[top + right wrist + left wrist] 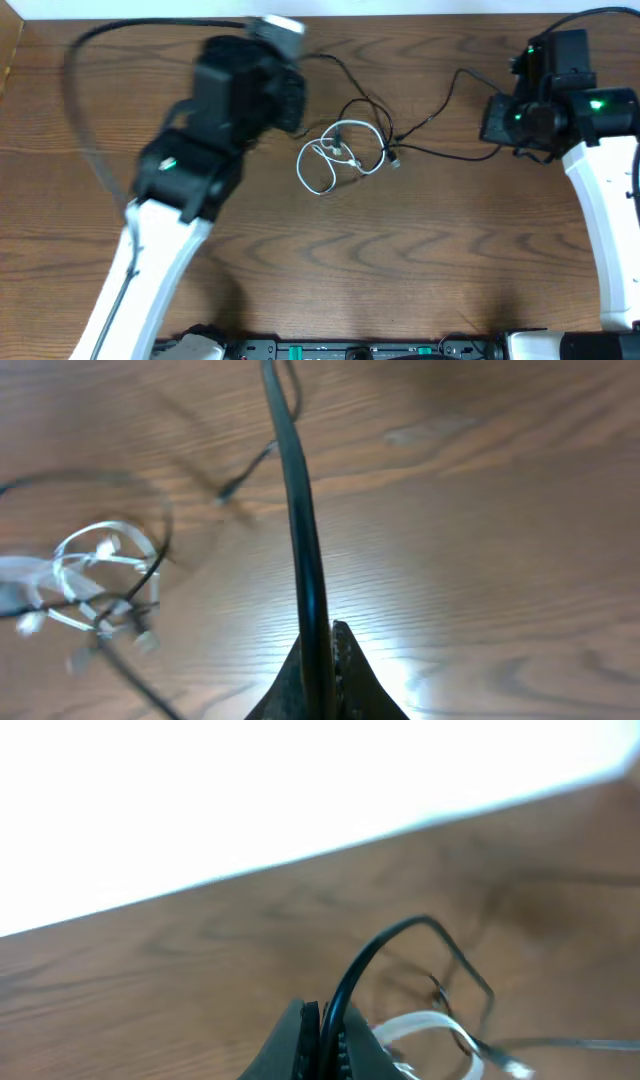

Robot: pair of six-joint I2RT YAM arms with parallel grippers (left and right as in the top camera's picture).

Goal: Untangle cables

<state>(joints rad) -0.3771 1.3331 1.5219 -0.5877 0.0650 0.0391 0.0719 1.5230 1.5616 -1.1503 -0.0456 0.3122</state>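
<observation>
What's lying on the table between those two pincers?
Overhead shows a tangle there: a looped white cable crossed by thin black cables running out to the left pincer and right pincer.

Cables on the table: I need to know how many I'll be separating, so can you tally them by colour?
White cable: 1
Black cable: 2 as far as I can trace, one in the left gripper, the other in the right gripper; the tangle may hide more
Total: 3 cables
</observation>
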